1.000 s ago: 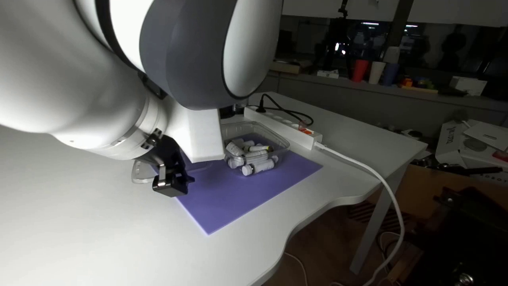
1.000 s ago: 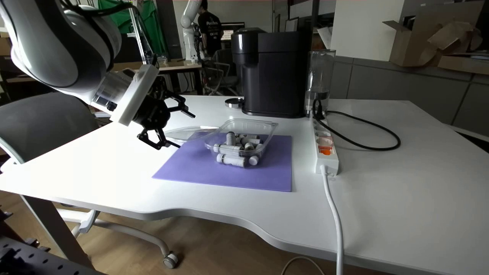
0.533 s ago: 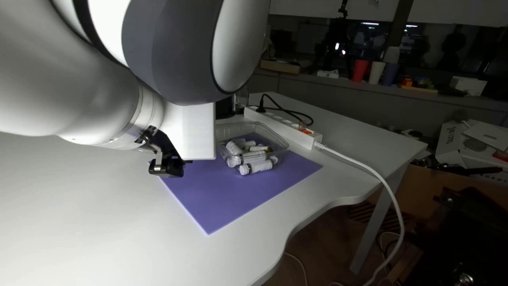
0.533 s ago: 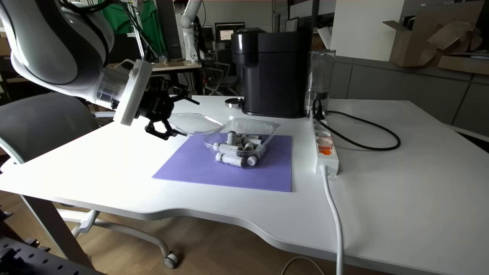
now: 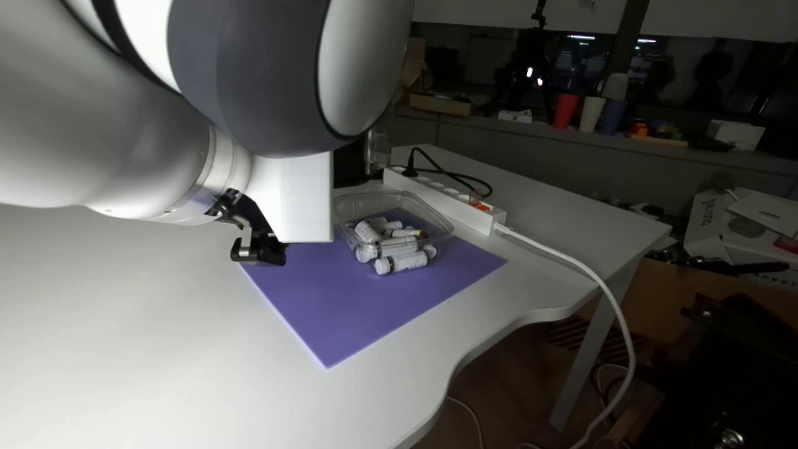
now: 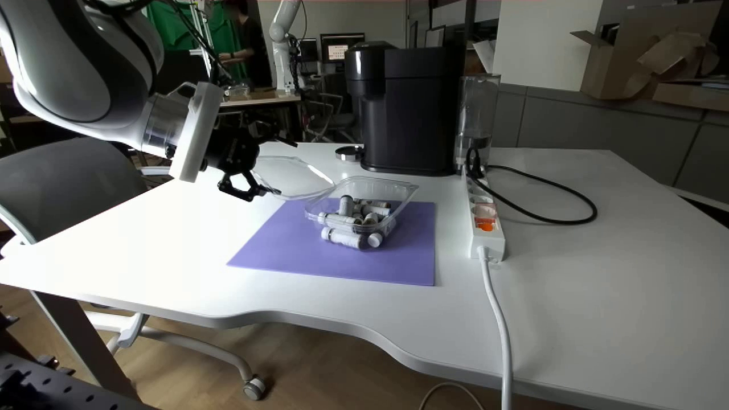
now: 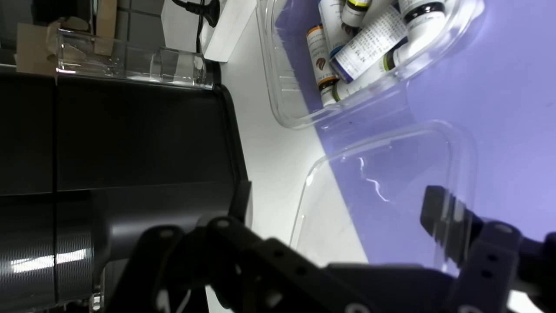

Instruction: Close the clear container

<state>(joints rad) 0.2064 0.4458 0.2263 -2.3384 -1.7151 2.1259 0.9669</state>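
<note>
The clear container (image 6: 400, 200) stands uncovered on a purple mat, with several small white-labelled bottles (image 6: 343, 237) in it. It also shows in an exterior view (image 5: 436, 234) and in the wrist view (image 7: 284, 82). Its clear lid (image 6: 293, 177) extends from the side facing my gripper and is tilted up off the table; it also shows in the wrist view (image 7: 369, 174). My gripper (image 6: 286, 167) is open, its fingers wide apart at the lid. In the wrist view (image 7: 341, 206) one fingertip shows through the lid's edge, behind it. The arm hides the lid in an exterior view.
The purple mat (image 6: 285, 256) lies under the container. A black coffee machine (image 6: 418, 114) stands behind it. A white power strip (image 6: 487, 239) with a black plug and cable lies beside the mat. The table's curved front edge (image 6: 342, 323) is near.
My open gripper has moved up and slightly toward the table's back. The lid has swung up from nearly flat to a steeper tilt. The container has shifted very slightly.
</note>
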